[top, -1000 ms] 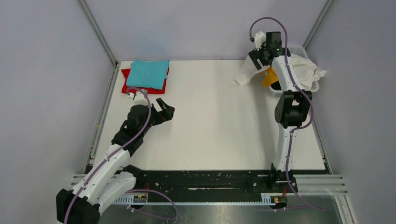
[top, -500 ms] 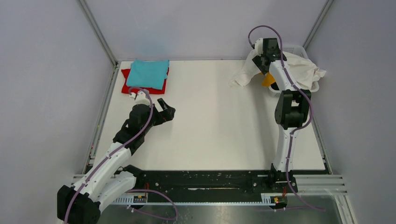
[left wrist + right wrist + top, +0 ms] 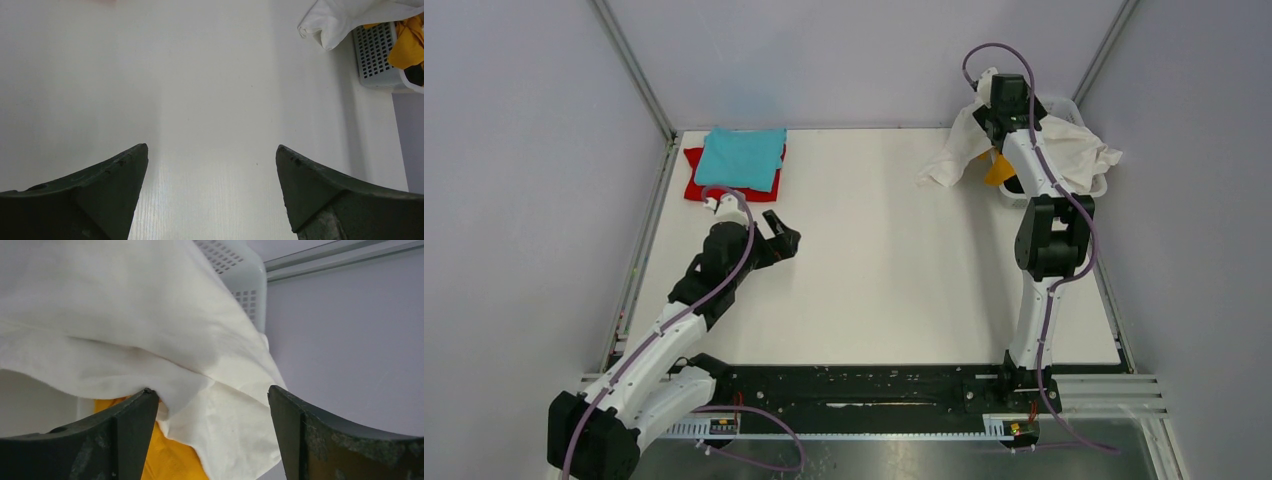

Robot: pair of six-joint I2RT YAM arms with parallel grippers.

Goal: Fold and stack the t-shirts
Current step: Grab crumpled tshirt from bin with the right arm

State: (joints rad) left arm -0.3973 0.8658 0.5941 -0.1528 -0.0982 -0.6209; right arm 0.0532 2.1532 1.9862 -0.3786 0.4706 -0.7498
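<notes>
Left pincer [image 3: 211,146]: jaws wide apart, nothing between them, above bare table [image 3: 874,270] on the near-left side.
Right pincer [image 3: 209,389]: jaws apart, right at the white t-shirt, not clamped on it.
White t-shirt [image 3: 1079,152]: crumpled, draped over the basket at the far right, one end trailing onto the table.
Yellow t-shirt [image 3: 172,460]: bunched in the basket, mostly under the white one.
Teal t-shirt [image 3: 742,157]: folded flat on the red t-shirt, far-left corner.
Red t-shirt [image 3: 696,187]: folded, its edges showing beneath the teal one.
Basket [image 3: 245,280]: white plastic, lattice sides, at the table's far-right edge.
</notes>
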